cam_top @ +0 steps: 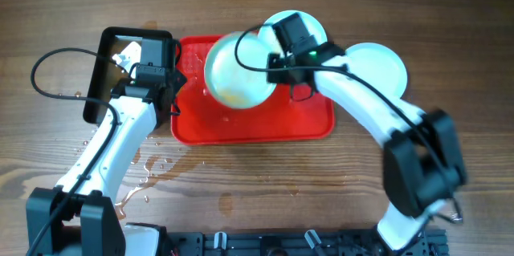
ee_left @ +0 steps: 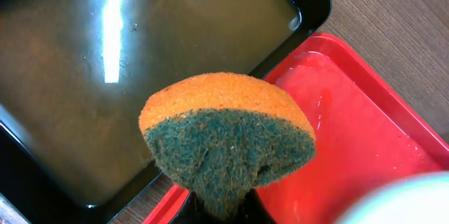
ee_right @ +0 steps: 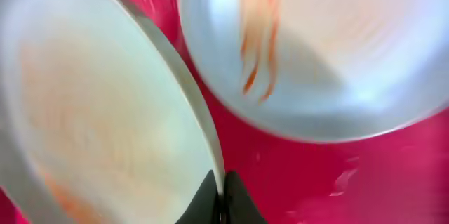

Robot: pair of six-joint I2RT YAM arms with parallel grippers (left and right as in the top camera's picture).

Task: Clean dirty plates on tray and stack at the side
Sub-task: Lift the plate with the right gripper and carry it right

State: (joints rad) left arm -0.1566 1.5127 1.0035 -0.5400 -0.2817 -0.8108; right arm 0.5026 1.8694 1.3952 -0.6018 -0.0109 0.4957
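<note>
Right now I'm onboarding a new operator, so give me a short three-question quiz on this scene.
1. True or false: the left pincer holds a sponge.
2. What does the right pincer grip? A) the rim of the raised plate over the tray; B) a plate on the bare wood; C) nothing.
3. In a few words: what does the black pan hold?

Key: 1 true. 2 A. 3 murky liquid.
</note>
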